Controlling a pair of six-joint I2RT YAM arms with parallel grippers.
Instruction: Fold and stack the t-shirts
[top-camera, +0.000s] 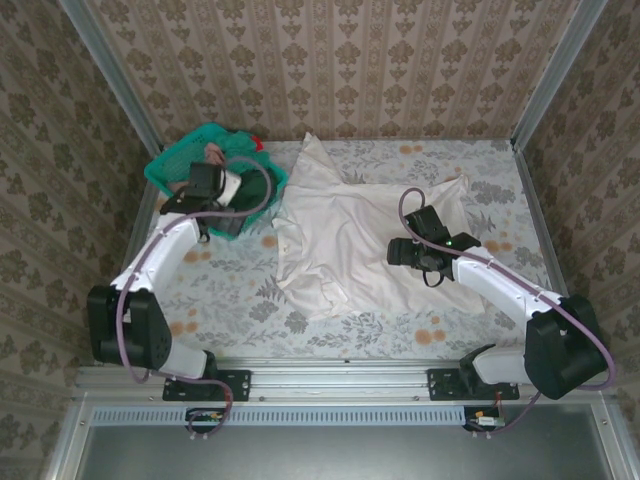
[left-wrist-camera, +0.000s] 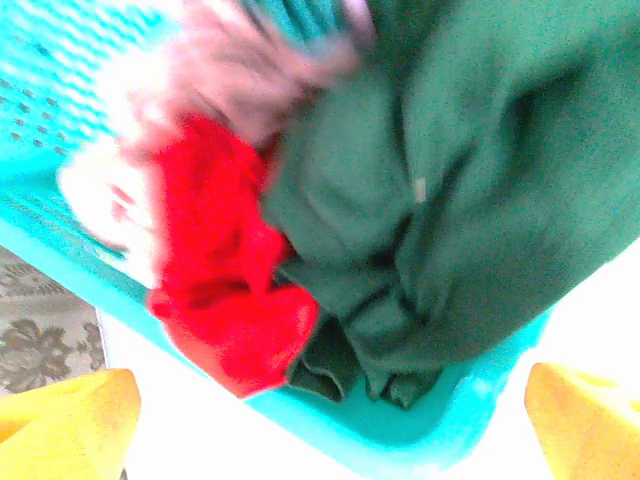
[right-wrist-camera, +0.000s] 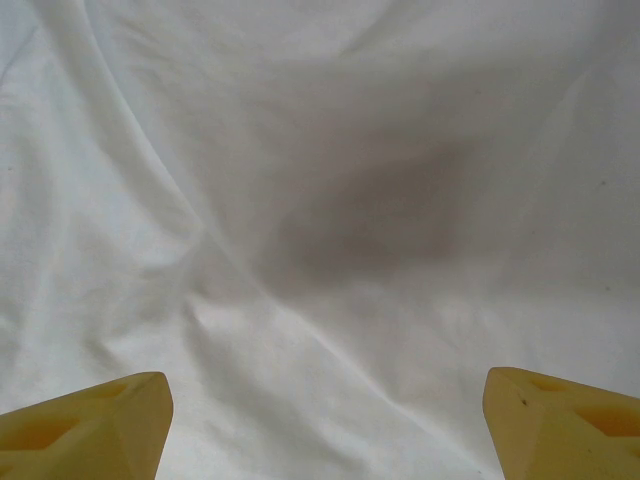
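There was the left tool (left-wrist-camera: 325, 435), jaws flung wide and gripping nothing, poised just above the near rim of the teal plastic lattice basket (left-wrist-camera: 60, 120) at the far left of the floral-patterned desk (top-camera: 230, 290). Inside the basket, a dark green cloth t-shirt (left-wrist-camera: 470, 180) lay bunched against a crumpled red-and-white printed t-shirt (left-wrist-camera: 220, 270), with a blurred pale pink t-shirt (left-wrist-camera: 260, 70) behind them. Over to the right tool (right-wrist-camera: 325, 430): fingers well apart, released, hanging close over the large plain white t-shirt (top-camera: 340, 240). That shirt lay spread and rumpled across the middle of the desk, its left edge just beside the basket.
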